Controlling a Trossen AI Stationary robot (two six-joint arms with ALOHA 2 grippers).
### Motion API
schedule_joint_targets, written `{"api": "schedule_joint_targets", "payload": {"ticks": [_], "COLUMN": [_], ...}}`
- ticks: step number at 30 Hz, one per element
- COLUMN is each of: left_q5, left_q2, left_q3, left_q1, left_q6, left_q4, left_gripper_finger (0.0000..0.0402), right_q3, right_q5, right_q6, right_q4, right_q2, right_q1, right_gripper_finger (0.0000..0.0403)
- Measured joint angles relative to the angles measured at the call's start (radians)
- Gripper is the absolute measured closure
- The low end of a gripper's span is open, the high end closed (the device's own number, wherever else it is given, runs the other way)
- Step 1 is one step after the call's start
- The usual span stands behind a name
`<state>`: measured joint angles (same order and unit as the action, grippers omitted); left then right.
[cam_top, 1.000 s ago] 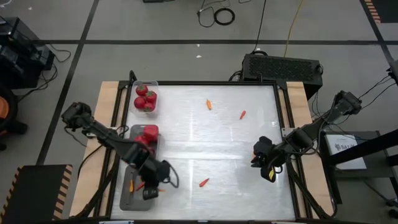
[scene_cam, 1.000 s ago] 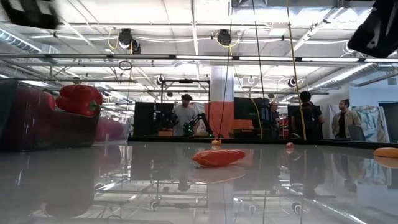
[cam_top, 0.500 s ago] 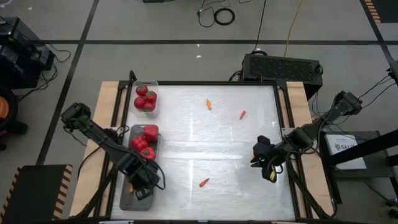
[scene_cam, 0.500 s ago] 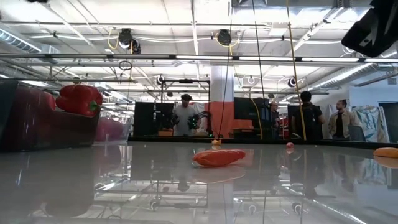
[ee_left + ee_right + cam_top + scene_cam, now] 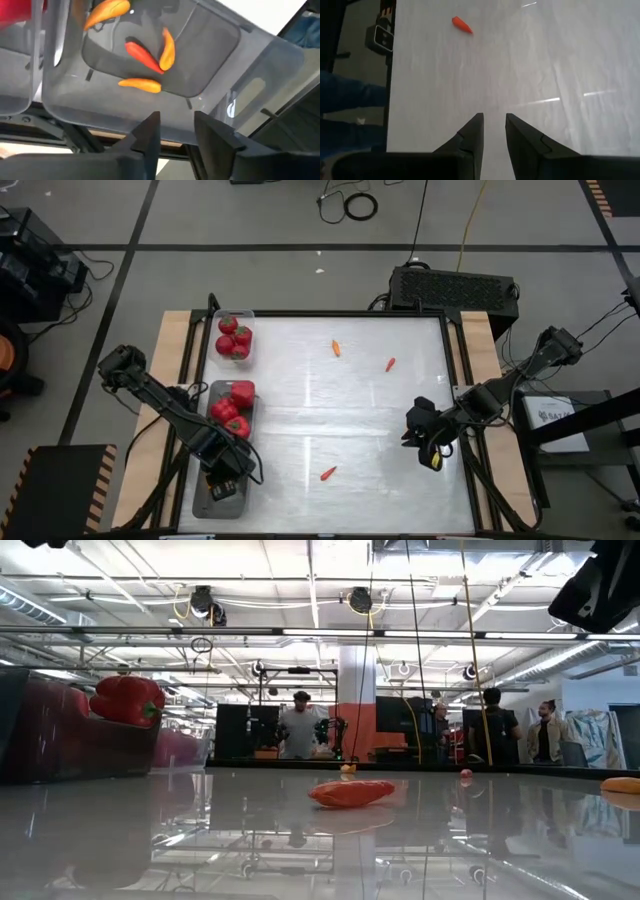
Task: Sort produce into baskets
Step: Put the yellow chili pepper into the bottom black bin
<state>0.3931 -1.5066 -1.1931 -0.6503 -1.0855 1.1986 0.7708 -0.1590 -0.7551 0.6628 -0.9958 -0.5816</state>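
Three clear baskets stand along the table's left edge. The far basket (image 5: 233, 315) holds tomatoes (image 5: 233, 338). The middle basket (image 5: 216, 390) holds red peppers (image 5: 234, 408). The near basket (image 5: 260, 60) holds several orange and red chilis (image 5: 142, 54) lying on its floor. My left gripper (image 5: 177, 122) hangs open above this basket's near part (image 5: 222, 485), with nothing between its fingers. Loose chilis lie on the table (image 5: 327, 473), (image 5: 336, 348), (image 5: 390, 364). My right gripper (image 5: 494, 122) waits over the table's right part (image 5: 430, 448), its fingers a little apart and empty.
The white tabletop (image 5: 330, 410) between the baskets and the right arm is bare except for the four loose chilis. In the low view one chili (image 5: 352, 792) lies mid-table. People stand in the room beyond the far edge.
My left gripper has gone from above the near basket's right side toward the table's left edge. It still hangs over that basket and has tipped more steeply downward while rolling. The right arm has kept still.
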Motion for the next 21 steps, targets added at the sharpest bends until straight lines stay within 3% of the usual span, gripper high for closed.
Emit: {"api": "schedule_joint_targets", "payload": {"ticks": [7, 12, 21], "left_q5": [-0.001, 0.025, -0.077], "left_q2": [0.000, 0.000, 0.000], "left_q3": [0.000, 0.000, 0.000], "left_q1": [0.003, 0.036, 0.239], "left_q6": [0.028, 0.050, 0.108], "left_q4": [-0.050, -0.214, -0.554], "left_gripper_finger": [0.0235, 0.0233, 0.0233], "right_q3": [0.000, 0.000, 0.000], "right_q5": [-0.025, -0.025, -0.078], "right_q6": [-0.051, -0.094, -0.101], "right_q4": [-0.001, -0.001, -0.001], "right_q2": [0.000, 0.000, 0.000], "right_q1": [0.000, 0.000, 0.000], "right_gripper_finger": [0.0330, 0.0330, 0.0330]}}
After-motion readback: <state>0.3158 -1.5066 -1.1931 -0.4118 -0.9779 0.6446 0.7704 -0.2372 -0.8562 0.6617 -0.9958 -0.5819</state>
